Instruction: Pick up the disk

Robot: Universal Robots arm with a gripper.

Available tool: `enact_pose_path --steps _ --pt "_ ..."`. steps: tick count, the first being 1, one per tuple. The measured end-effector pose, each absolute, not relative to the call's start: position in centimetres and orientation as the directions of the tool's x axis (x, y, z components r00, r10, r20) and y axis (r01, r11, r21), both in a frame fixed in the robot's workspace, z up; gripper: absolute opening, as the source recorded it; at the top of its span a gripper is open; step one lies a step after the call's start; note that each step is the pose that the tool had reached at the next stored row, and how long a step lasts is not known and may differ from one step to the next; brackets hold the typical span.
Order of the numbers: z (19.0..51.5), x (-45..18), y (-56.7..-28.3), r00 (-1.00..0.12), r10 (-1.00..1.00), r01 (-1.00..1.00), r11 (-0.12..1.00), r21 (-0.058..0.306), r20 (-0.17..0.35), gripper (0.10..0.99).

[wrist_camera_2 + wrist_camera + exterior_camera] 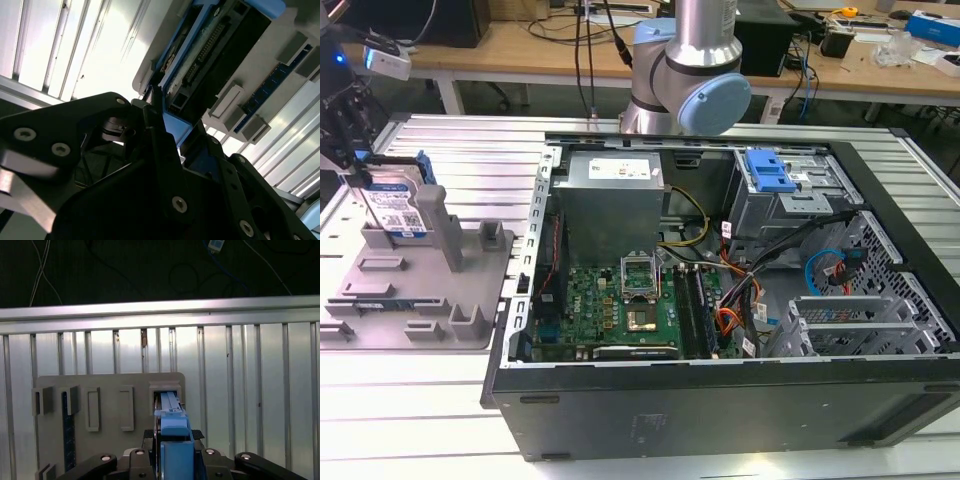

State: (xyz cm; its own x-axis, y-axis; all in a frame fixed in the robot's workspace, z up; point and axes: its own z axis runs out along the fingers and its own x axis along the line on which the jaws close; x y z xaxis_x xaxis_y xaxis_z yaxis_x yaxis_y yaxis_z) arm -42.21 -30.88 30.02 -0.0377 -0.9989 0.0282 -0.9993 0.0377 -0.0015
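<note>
Work surface (440, 400): ribbed aluminium table of parallel slats, bright under the light; in the first wrist view seen running to a raised metal edge rail (160, 310).
Room behind: wooden benches (520, 45) with hanging cables along the back of the exterior view; dark floor with loose cables beyond the table edge in the first wrist view.
Gripper (350, 150): far at the exterior view's left, black, reaching down over the fixture; in the first wrist view (172, 452) and the second wrist view (172, 132), black fingers closed narrowly on either side of a blue edge rail.
Disk (398, 205): standing on edge in the grey fixture, silver with a white-and-blue label and blue rails, directly under the gripper and clamped at its upper edge; lower end seated in a slot, seen in the first wrist view (172, 420); connector side seen in the second wrist view (210, 55).
Grey fixture (430, 290): flat plastic plate with upright posts, lying on the slats just beside the case.
Computer case (720, 400): open, black, at centre and the exterior view's right; green motherboard (610, 310) inside, grey power supply (610, 205) behind it.
Robot arm (685, 75): silver column with a blue cap, standing behind the case.
Blue drive-bay latch (768, 170): atop the metal bay at the case's far corner, well apart from the disk.
</note>
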Motion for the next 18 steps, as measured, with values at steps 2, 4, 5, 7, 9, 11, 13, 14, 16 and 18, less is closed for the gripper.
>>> enact_pose_path --steps 2,4,5,7,9,11,13,14,16,18 --pt "30.2 -42.2 -30.9 -0.038 -0.999 -0.999 0.038 -0.001 0.028 0.369" --pt "30.6 -42.2 -30.9 -0.038 -0.999 -0.999 0.038 0.001 0.029 0.369" --pt "30.7 -42.2 -30.9 -0.038 -0.999 -0.999 0.038 0.001 0.028 0.369" --pt "31.1 -42.2 -30.9 -0.038 -0.999 -0.999 0.038 0.001 0.028 0.369" --pt "31.9 -42.2 -30.9 -0.038 -0.999 -0.999 0.038 0.002 0.028 0.369" --pt "32.7 -42.2 -30.9 -0.038 -0.999 -0.999 0.038 0.002 0.028 0.369" --pt "33.3 -42.2 -30.9 -0.038 -0.999 -0.999 0.038 0.002 0.028 0.369" --pt "33.8 -42.2 -30.9 -0.038 -0.999 -0.999 0.038 0.002 0.028 0.369" --pt "34.4 -42.2 -30.9 -0.038 -0.999 -0.999 0.038 0.002 0.028 0.369" --pt "35.0 -42.2 -30.9 -0.038 -0.999 -0.999 0.038 0.002 0.028 0.369"
